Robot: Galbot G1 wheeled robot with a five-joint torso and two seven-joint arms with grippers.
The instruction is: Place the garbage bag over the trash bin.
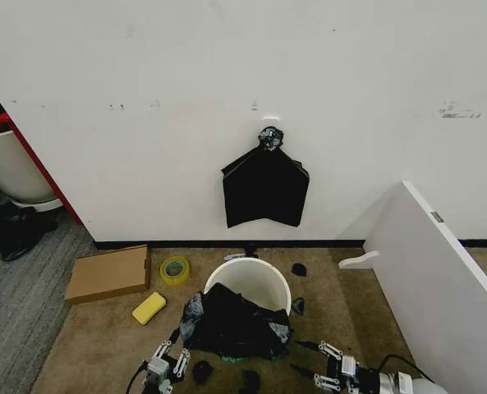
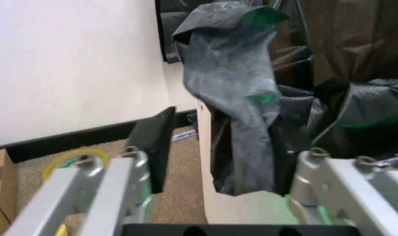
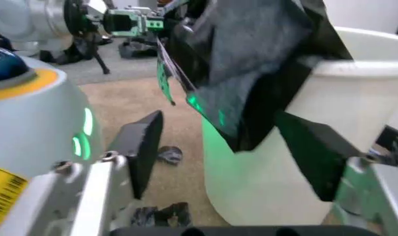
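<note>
The trash bin [image 1: 251, 279] is a round white bucket on the carpet near the wall. The garbage bag [image 1: 231, 324], glossy and black, hangs crumpled over the bin's near rim and front wall. My left gripper [image 1: 167, 364] is low at the bag's left side, and my right gripper [image 1: 321, 367] is low at its right. In the left wrist view the gripper [image 2: 218, 157] is open, with a fold of the bag [image 2: 238, 113] hanging between its fingers against the bin wall [image 2: 248, 209]. My right gripper [image 3: 231, 152] is open too, with the bag [image 3: 251, 73] and bin [image 3: 350, 98] just ahead.
A flat folded black bag [image 1: 265, 187] hangs on the wall above the bin. A cardboard box [image 1: 107, 272], a tape roll [image 1: 175, 269] and a yellow sponge [image 1: 149, 308] lie to the left. A white board [image 1: 440, 271] leans at the right. Small black scraps [image 1: 202, 371] litter the carpet.
</note>
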